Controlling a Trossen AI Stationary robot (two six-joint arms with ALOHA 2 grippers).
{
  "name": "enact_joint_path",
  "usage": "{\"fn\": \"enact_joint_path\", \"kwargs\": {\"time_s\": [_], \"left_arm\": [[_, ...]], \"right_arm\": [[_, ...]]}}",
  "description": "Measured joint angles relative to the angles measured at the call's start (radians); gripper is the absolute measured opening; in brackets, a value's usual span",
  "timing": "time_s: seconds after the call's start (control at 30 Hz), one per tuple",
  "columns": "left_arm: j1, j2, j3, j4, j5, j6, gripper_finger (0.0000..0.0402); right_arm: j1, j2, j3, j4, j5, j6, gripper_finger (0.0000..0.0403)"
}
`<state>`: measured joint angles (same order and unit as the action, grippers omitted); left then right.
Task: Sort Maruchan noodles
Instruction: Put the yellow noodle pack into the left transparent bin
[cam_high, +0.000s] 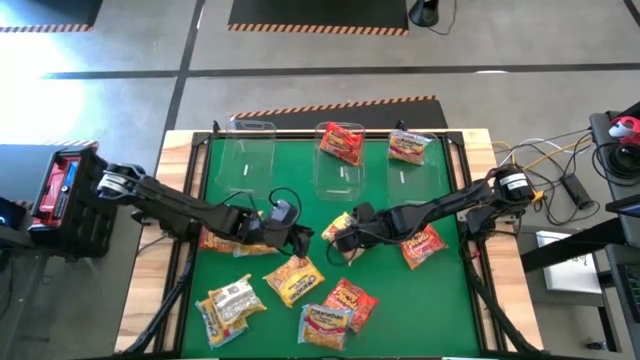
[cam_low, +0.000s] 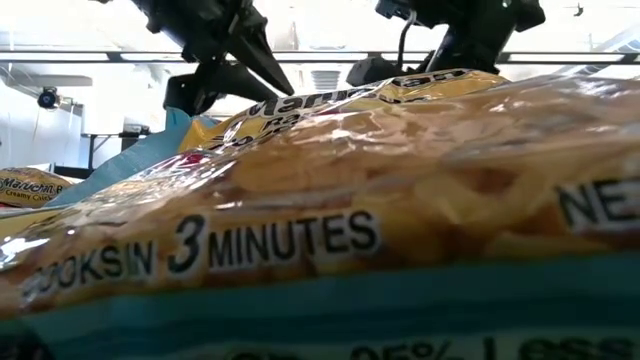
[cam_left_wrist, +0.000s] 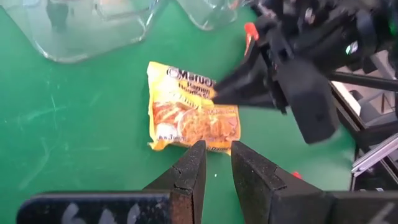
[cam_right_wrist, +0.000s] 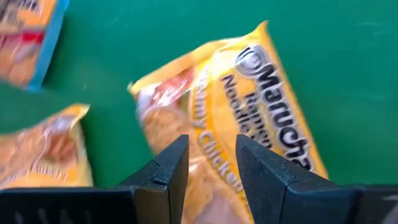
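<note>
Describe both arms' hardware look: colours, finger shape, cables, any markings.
Both arms are dark, jointed, with black cabling looped near the wrists. The left gripper has two black wedge-shaped fingers with a grainy texture. The right gripper has the same black tapered fingers; from the left wrist view it shows small red-orange accents. No readable markings show.

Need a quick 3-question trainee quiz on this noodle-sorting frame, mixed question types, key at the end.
1. True or false: the left clear bin already holds a packet.
2. Which packet is the right gripper pinching at its edge? A. red; B. yellow; C. pale multicoloured.
3. Fill in: ___ of the three clear bins hold a packet.

Key
1. False: it is empty.
2. B: the yellow packet, mid-table on the green mat.
3. Two: the middle bin and the right bin hold one each.
</note>
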<state>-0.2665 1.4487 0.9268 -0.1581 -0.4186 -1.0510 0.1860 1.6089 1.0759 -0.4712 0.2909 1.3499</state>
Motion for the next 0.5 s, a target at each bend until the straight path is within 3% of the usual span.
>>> {"fn": "enact_joint_path", "kwargs": {"time_s": [0.33, 0.5], "left_arm": [[-0.005, 0.012, 0.0, 0.034, 0.018, -0.007, 0.0059], [-0.011, 0.009, 0.0, 0.036, 0.017, -0.006, 0.0059]], "right_arm": [[0.004, 0.064, -0.014, 0.021, 0.0, 0.091, 0.0123], [0.008, 0.086, -0.012, 0.028, 0.006, -0.009, 0.0123]]}}
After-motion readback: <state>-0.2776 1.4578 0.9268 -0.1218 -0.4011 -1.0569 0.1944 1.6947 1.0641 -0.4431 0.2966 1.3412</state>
